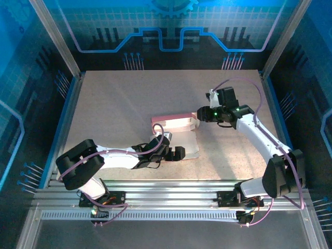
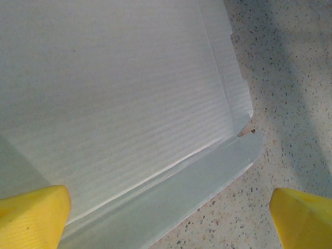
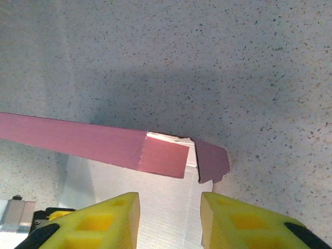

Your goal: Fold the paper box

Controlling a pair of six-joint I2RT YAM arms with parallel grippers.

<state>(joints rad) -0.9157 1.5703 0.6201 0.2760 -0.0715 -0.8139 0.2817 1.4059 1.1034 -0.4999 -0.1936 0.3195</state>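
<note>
The paper box [image 1: 181, 137] lies in the middle of the table, whitish inner side up, with a pink back wall [image 1: 171, 120] standing. My left gripper [image 1: 168, 151] is wide open at the box's near edge. Its yellow fingertips [image 2: 36, 212] straddle the near flap [image 2: 207, 171] without touching it. My right gripper [image 1: 199, 115] is at the far right corner. In the right wrist view the pink wall [image 3: 78, 137], a folded pink tab [image 3: 163, 158] and a corner flap [image 3: 210, 161] meet there. The right gripper [image 3: 170, 218] is open, its fingers apart over the white side panel [image 3: 171, 207].
The speckled tabletop [image 1: 114, 109] surrounds the box. Blue-lit walls and metal posts [image 1: 54, 36] enclose the table on three sides. An aluminium rail [image 1: 166, 194] runs along the near edge, where both arm bases are bolted.
</note>
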